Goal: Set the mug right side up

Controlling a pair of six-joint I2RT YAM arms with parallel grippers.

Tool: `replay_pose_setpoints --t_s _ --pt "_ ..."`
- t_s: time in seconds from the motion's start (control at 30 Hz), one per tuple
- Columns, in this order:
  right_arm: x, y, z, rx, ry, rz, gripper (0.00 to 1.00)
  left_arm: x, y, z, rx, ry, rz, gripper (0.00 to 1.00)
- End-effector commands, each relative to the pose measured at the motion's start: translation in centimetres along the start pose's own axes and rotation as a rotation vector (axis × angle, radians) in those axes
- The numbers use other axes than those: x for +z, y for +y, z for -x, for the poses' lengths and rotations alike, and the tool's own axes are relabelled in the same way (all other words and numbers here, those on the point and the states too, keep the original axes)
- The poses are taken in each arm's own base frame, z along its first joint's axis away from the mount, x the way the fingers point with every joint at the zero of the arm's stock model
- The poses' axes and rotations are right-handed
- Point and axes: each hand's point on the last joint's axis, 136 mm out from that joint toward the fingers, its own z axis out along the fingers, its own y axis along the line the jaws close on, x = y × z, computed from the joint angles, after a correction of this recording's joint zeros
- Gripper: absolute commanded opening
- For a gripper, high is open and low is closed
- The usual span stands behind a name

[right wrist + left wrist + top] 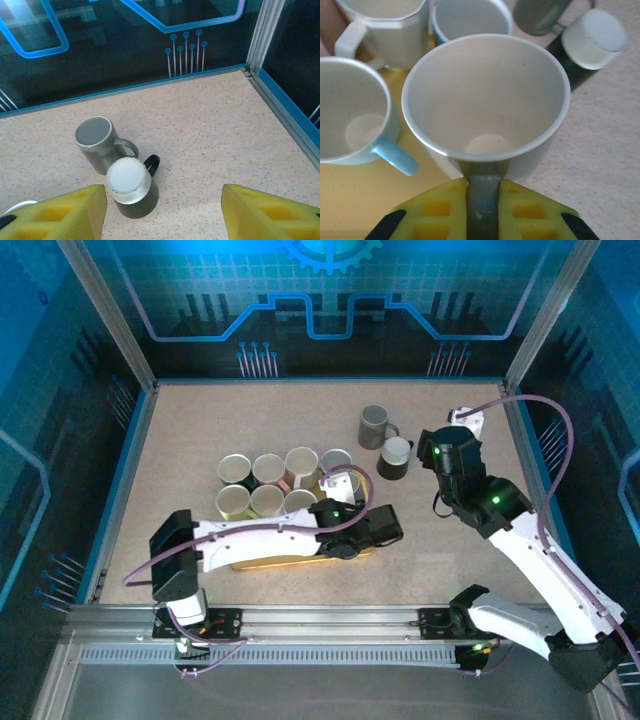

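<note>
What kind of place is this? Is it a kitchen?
Probably a robot practice booth, not a kitchen. A left arm and a right arm are bolted at the edge of a speckled table, dark walls with blue circuit patterns box it in, and many mugs stand grouped there.

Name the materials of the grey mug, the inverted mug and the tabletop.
Grey mug: likely glazed ceramic, soft sheen on its thick wall. Inverted mug: probably ceramic too, matte white base. Tabletop: speckled beige, laminate or stone-look; can't tell which.
</note>
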Motion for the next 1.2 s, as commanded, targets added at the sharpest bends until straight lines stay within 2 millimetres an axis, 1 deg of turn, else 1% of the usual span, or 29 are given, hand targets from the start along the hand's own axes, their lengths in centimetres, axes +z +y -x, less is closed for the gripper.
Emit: replay_pose_setpoints --t_s 0.0,0.07,0.23,0.33,0.47,0.73,0.9,1.07,1.17 --pt "-0.4 -1.5 0.9 0.055 -0.026 -0.048 0.62 -0.7 -0.2 2.1 -0.085 -0.110 0.041 0.00" --pt "-0.3 -1.7 0.7 0.060 -0.019 -0.046 0.62 -0.4 -0.1 1.9 -0.074 -0.115 0.089 0.00" --pt "-0.3 -2.0 0.4 0.071 -0.011 -0.042 0.62 1.1 -0.6 0.8 -0.041 -0.128 0.121 0.00" --pt "-0.3 -2.0 0.2 0.076 -0.011 -0.031 0.63 1.5 -0.5 0.7 -0.036 -0.149 0.137 0.00" --pt "-0.2 -1.8 0.0 0.075 -0.004 -0.023 0.63 1.9 -0.4 1.1 -0.015 -0.197 0.179 0.00" --pt "-0.3 -2.0 0.0 0.075 -0.006 -0.028 0.63 3.0 -0.4 0.2 0.034 -0.211 0.261 0.00" --pt "-0.2 -1.9 -0.1 0.072 -0.005 -0.019 0.64 4.0 0.0 -0.4 0.052 -0.215 0.282 0.00" --pt "-0.2 -1.5 -0.1 0.074 -0.004 -0.002 0.64 4.0 0.6 -0.3 0.055 -0.227 0.312 0.00" --pt "-0.1 -1.2 -0.2 0.074 -0.001 0.017 0.65 4.6 1.1 -0.5 0.064 -0.229 0.337 0.00"
